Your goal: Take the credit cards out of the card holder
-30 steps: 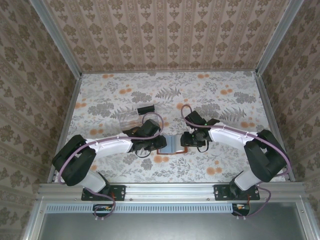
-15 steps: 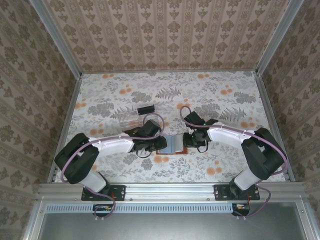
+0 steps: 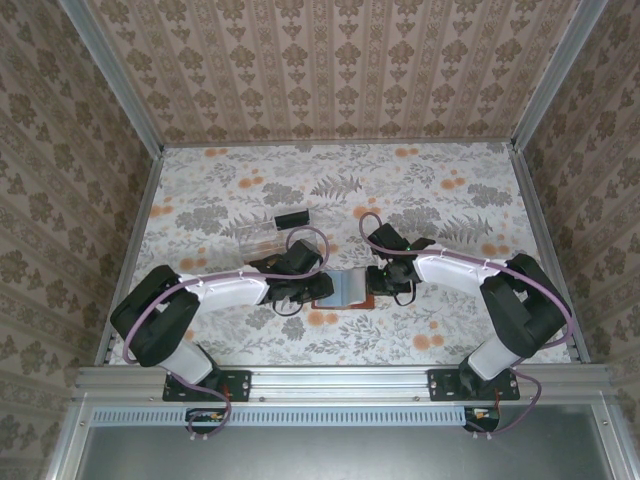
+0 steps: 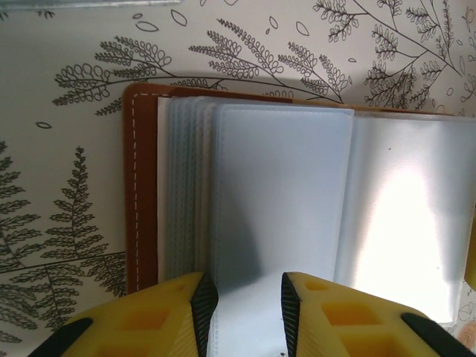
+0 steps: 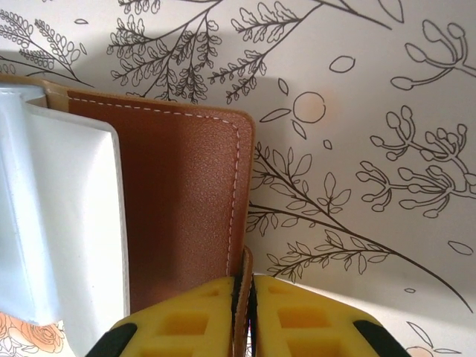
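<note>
The card holder (image 3: 346, 289), brown leather with blue-grey plastic sleeves, lies open on the table between my two grippers. My left gripper (image 4: 245, 305) hovers over the sleeves (image 4: 282, 186) of its left half; its jaws stand apart with only sleeve surface showing in the gap. Brown leather (image 4: 141, 186) borders the sleeves on the left. My right gripper (image 5: 245, 297) is shut on the stitched outer edge of the right leather flap (image 5: 186, 193), pinching it thin between the pads. The credit cards are hidden; the sleeves look pale and blank.
A clear plastic piece (image 3: 262, 236) and a small black object (image 3: 292, 217) lie behind the left arm. The flowered tabletop (image 3: 440, 190) stretches open at the back and right. Patterned walls enclose the table on three sides.
My right gripper has closed onto the edge of the right flap. The left gripper has stayed in place over the sleeves.
</note>
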### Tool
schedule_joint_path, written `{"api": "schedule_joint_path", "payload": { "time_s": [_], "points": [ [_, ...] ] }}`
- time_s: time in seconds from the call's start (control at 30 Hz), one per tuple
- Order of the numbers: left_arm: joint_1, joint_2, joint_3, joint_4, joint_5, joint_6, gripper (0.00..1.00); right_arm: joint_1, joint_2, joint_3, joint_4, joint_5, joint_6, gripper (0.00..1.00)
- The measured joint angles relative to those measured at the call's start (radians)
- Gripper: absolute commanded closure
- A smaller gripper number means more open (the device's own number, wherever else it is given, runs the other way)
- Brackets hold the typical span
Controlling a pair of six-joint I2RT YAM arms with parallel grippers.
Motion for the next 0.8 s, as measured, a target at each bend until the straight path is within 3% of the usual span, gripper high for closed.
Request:
{"api": "schedule_joint_path", "payload": {
  "time_s": [0.8],
  "points": [
    [-0.002,-0.002,0.000,-0.039,-0.031,0.000,0.67,0.004,0.013,0.000,0.022,0.000,0.000,0.91]
  ]
}}
